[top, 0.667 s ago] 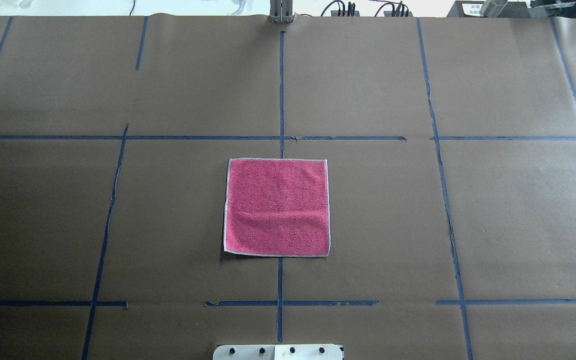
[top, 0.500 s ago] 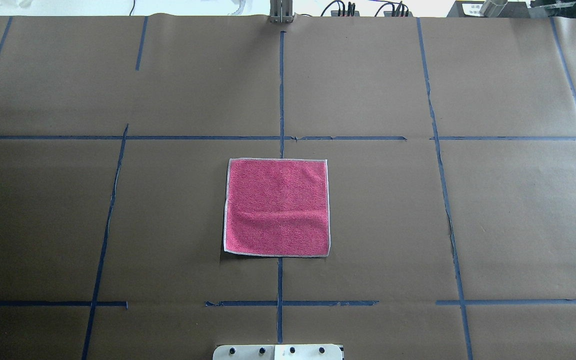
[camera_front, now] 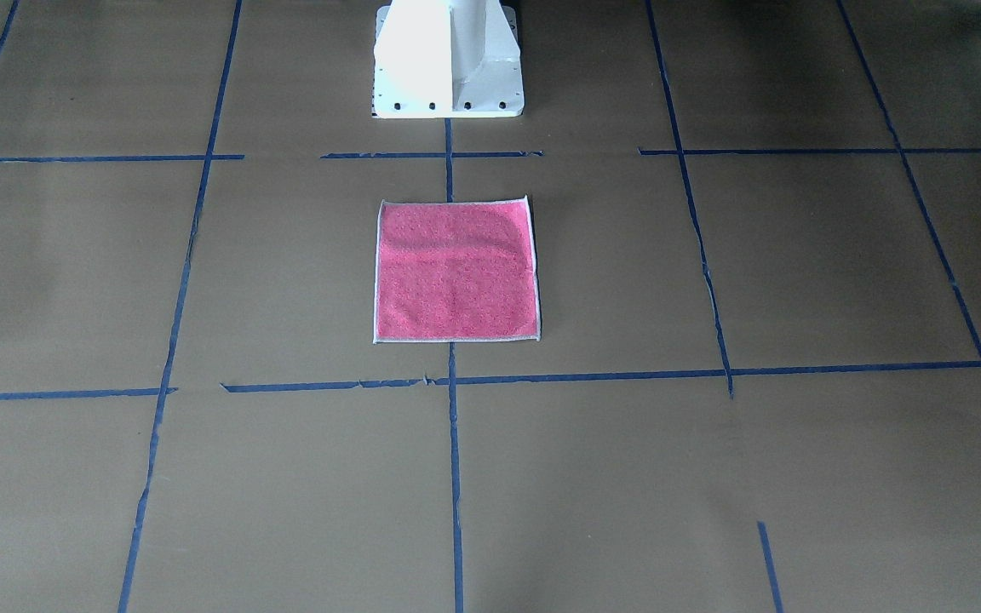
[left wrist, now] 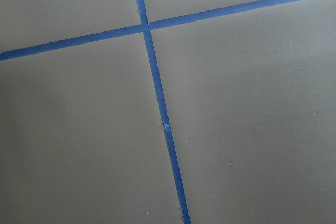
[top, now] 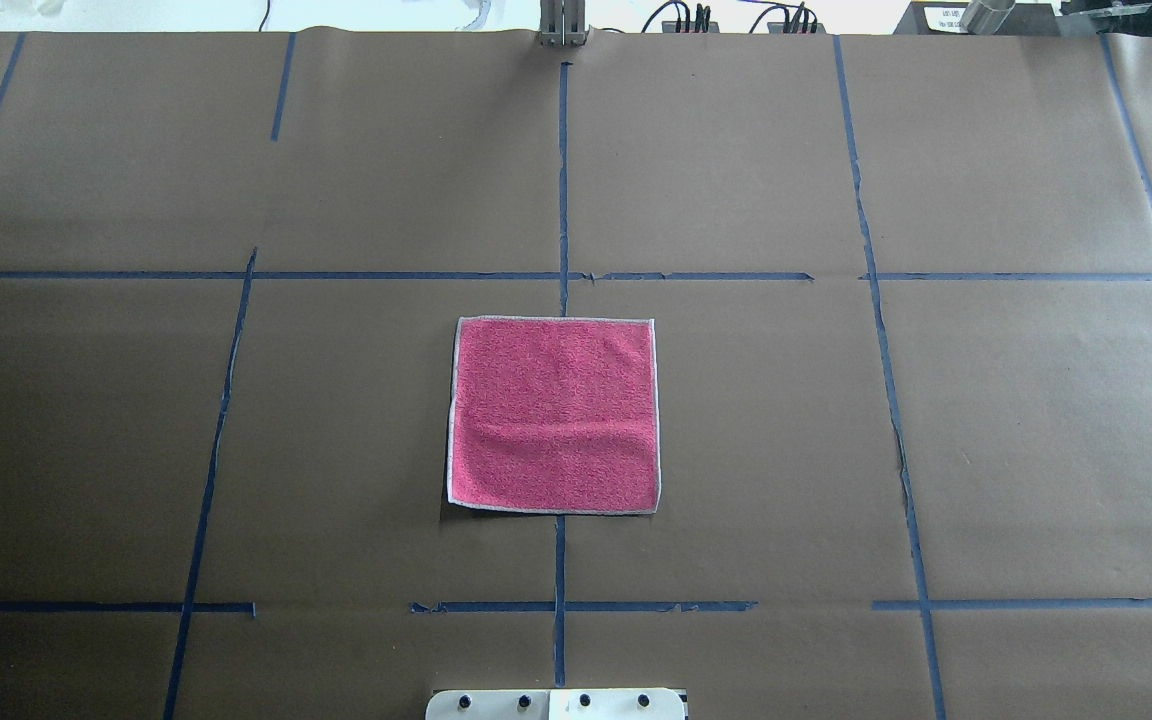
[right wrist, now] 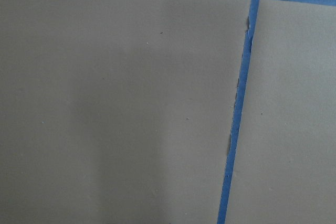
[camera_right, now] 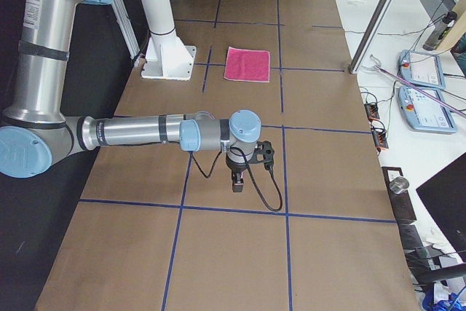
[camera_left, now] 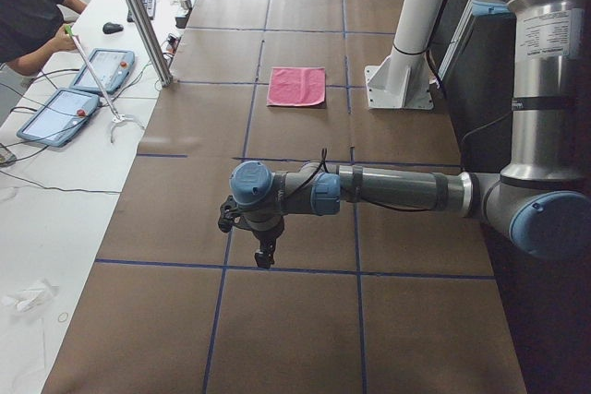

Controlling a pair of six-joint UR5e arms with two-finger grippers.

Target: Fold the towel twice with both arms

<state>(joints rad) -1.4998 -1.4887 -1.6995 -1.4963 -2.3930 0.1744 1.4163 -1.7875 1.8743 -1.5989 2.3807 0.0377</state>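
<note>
While the towel (top: pixel 554 415) lies flat, pink face up, on the surface (top: pixel 936 400), neither fold is done; left pincer (camera_left: pixel 265 256) and right pincer (camera_right: pixel 238 182) hang well apart from it, whether clenched or released I cannot tell.

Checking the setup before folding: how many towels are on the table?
1. The square pink terry towel lies flat, unfolded, near the white pedestal base. No other shows.

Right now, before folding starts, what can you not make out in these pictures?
- Left gripper: seen only in the exterior left view, small, dark; whether open or closed, I cannot make out.
- Right gripper: the same, only in the exterior right view.
- Towel underside: lies against the table in every view.
- Both wrist views show only the table, no fingers.
</note>
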